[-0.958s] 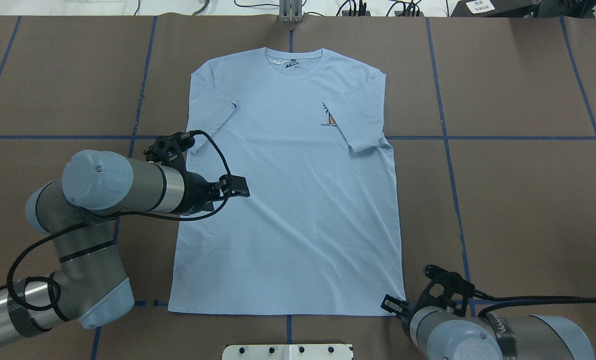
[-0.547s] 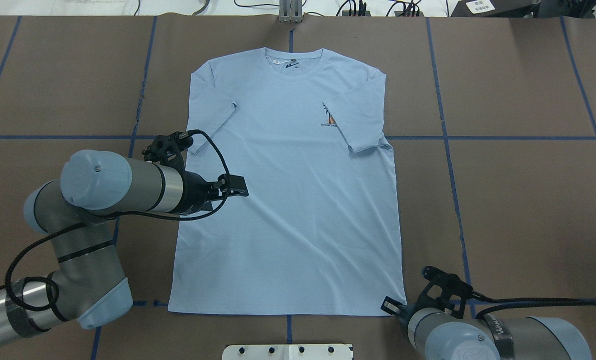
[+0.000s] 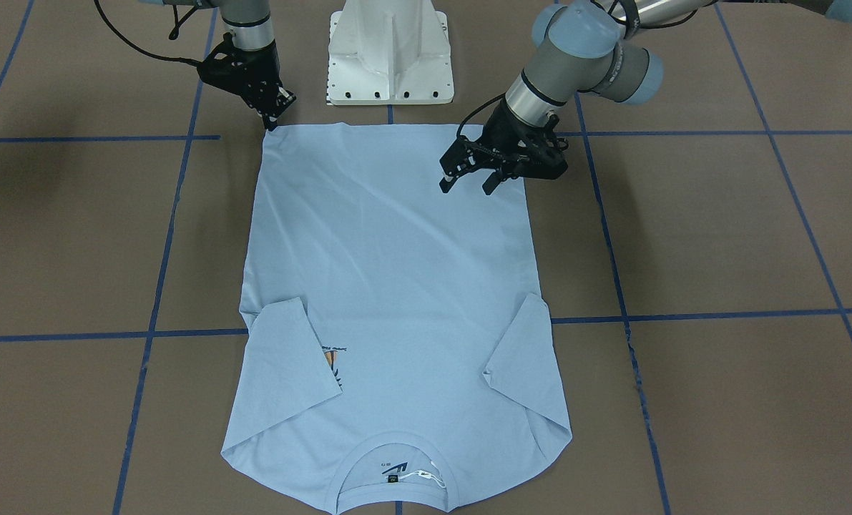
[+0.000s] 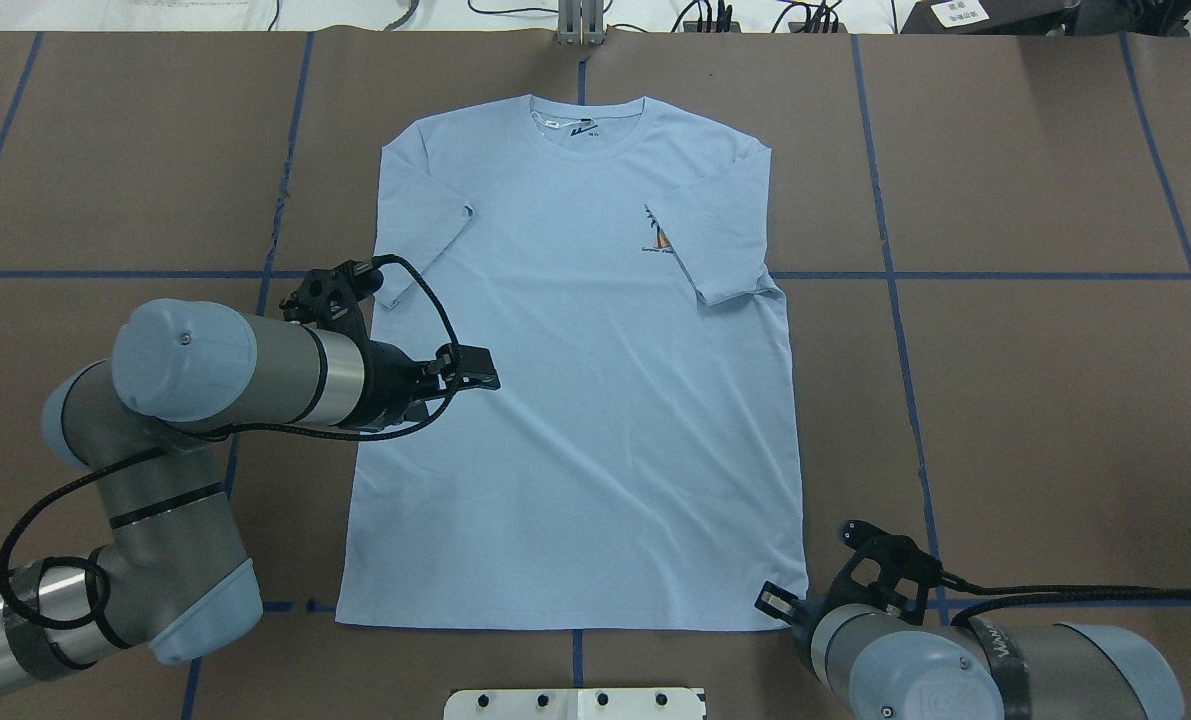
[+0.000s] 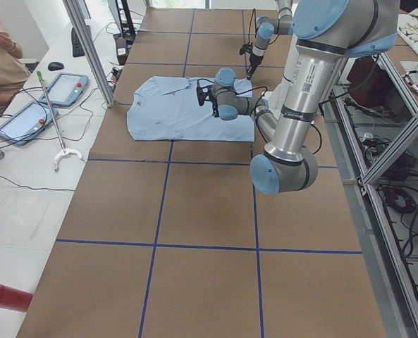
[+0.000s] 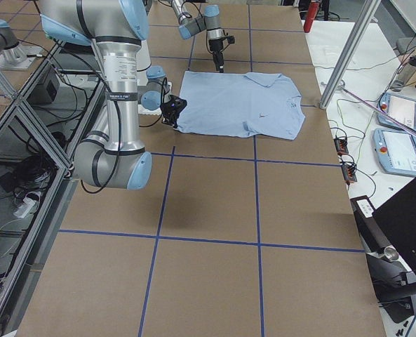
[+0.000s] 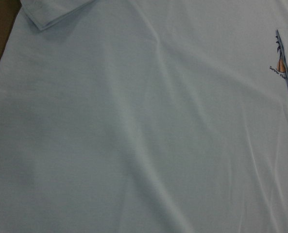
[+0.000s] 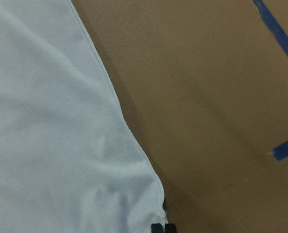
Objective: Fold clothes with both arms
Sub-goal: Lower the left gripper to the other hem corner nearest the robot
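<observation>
T-shirt [image 4: 595, 400] lay flat, face up, in the middle of the table [image 4: 1035, 400], with the collar [image 4: 587, 125] at 12 o'clock in the overhead view, the hem [image 4: 555, 626] at 6 o'clock and both sleeves turned in over the body. Step in hand, as judged: take hold of the shirt on both sides for the next fold. To do it well, the left side wants a grip on the side seam or hem corner at 7 o'clock, not mid-panel. Both arms should then lift level and together so the cloth does not skew, and the corner at 5 o'clock should be pinched through both layers. Left gripper [image 3: 466, 187] hovered above the shirt's 9 o'clock flank, just inside the edge. Its fingers were spread wide, holding nothing, and no contact with the cloth was evident. Right gripper [image 4: 773, 603] sat at the hem corner at 5 o'clock, fingertips drawn nearly together right against the corner. Whether any fabric lay between them could not be resolved, and the corner looked flat, not raised.
</observation>
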Tool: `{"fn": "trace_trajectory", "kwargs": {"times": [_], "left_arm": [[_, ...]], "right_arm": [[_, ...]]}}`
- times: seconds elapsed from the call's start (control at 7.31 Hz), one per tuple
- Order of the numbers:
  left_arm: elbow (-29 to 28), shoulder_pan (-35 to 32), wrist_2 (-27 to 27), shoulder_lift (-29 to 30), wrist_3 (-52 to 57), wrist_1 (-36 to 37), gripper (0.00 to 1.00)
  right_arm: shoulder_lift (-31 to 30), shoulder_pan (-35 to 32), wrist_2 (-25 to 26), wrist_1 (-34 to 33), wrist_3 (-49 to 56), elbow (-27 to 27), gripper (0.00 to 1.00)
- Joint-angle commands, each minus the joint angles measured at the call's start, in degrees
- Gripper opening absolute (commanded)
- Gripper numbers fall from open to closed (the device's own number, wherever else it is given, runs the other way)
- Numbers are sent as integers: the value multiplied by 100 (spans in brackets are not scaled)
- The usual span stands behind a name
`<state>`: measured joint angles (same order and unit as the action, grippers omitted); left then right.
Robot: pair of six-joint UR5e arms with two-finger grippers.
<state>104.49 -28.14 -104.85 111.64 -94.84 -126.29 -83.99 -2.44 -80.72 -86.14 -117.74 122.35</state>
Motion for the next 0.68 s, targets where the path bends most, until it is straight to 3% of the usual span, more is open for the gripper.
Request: {"fn": "trace_trajectory", "kwargs": {"times": [0.0,0.14,0.27,0.41,0.55], "left_arm": [[186,570,43,-115,-52,164,89],[212,930,157,-429,131,174,80],[586,1064,158,-946,255,183,78],[1269,1309,367,-1786,178,236,100],[1363,1520,812,-2073,-32,280,100]], "right_arm": [[31,-11,-6,0,6,35,0],[32,-11,3,0,6,35,0],[40,-28,3,0,6,35,0],[32,-29,12,0,6,35,0],[32,-29,21,0,-3,35,0]]}}
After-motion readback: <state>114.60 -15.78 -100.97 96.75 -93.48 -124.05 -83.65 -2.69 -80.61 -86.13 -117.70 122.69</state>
